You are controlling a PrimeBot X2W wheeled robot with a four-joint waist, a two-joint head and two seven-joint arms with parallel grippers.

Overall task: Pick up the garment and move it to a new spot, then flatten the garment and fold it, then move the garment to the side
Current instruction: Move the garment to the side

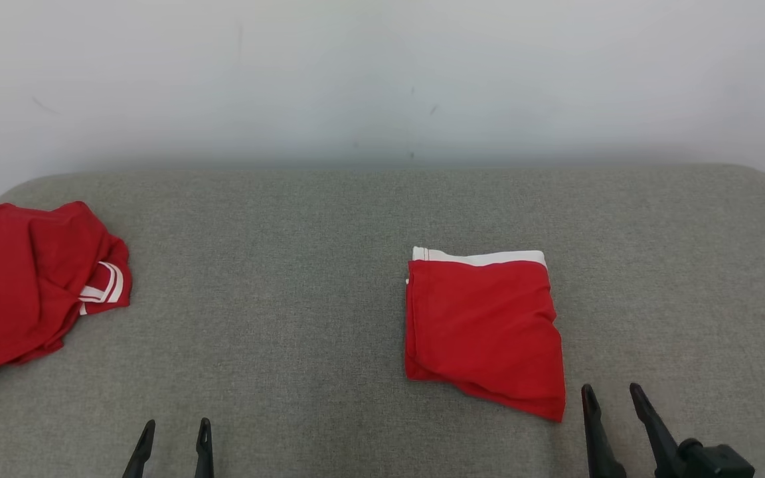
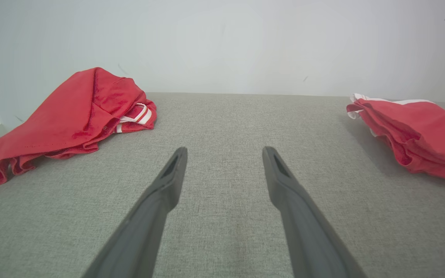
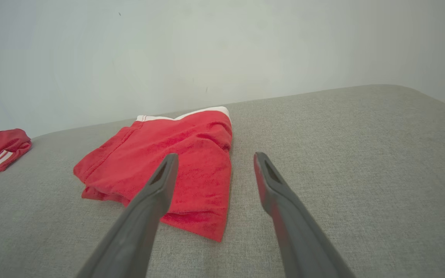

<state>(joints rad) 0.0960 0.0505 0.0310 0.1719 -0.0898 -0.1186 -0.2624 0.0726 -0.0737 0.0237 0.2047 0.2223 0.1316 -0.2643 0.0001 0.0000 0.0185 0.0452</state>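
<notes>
Two red garments lie on the grey padded surface. A folded red garment point(image 1: 484, 327) with a white band along its far edge rests right of centre; the right wrist view shows it point(image 3: 168, 162) just ahead and left of my fingers. A crumpled red garment point(image 1: 27, 282) with white stripes sits at the far left edge, also in the left wrist view point(image 2: 75, 116). My left gripper point(image 1: 175, 433) is open at the bottom left over bare surface, empty. My right gripper point(image 1: 611, 395) is open at the bottom right, just right of the folded garment's near corner, holding nothing.
The grey padded surface point(image 1: 289, 318) has rounded far corners and ends against a pale wall point(image 1: 382, 79). Bare padding stretches between the two garments and to the right of the folded one.
</notes>
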